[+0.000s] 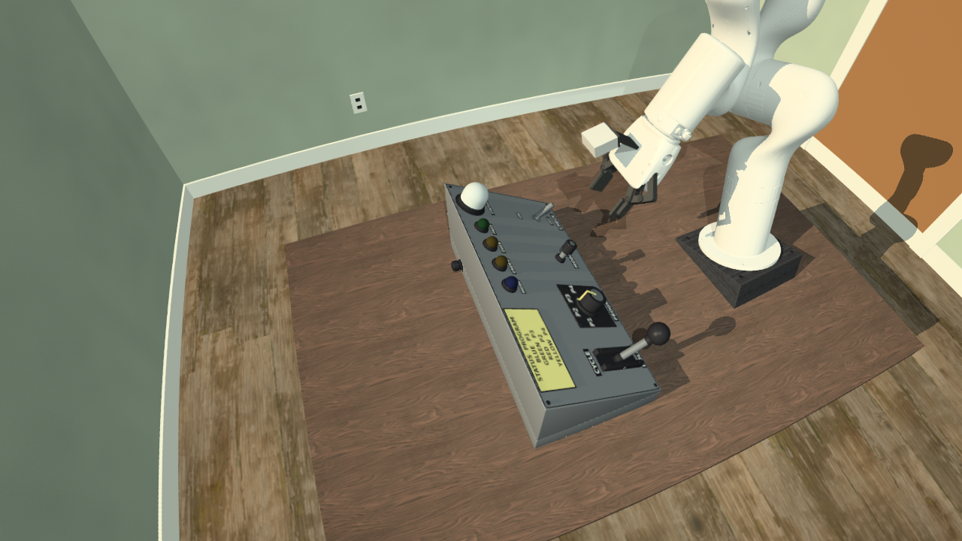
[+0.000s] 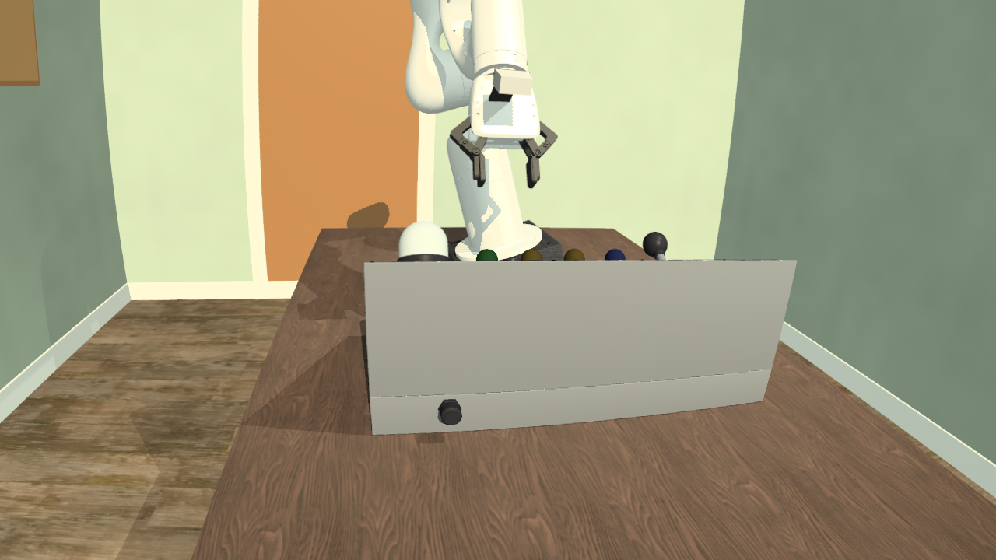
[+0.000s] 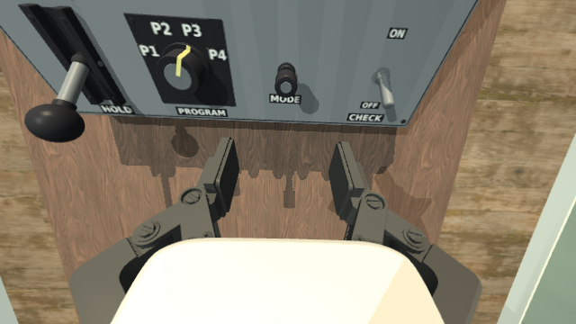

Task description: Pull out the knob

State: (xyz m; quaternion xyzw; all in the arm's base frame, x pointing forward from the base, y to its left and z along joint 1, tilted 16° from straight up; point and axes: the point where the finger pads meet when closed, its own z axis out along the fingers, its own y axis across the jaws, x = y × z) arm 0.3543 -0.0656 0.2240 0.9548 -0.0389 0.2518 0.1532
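The arm [image 1: 753, 87] is glossy cream-white, built of thick rounded links with bulbous joint housings. Its flared round foot sits on a dark square base plate [image 1: 739, 296] with small bolts at the corners. At the wrist a small white box [image 1: 600, 139] is mounted on a black bracket. The gripper [image 3: 283, 173] has dark grey-brown linkage fingers, 2 round slotted screws per side, and flat black pads [image 3: 229, 168], at 10 and 2 o'clock from the cream housing.
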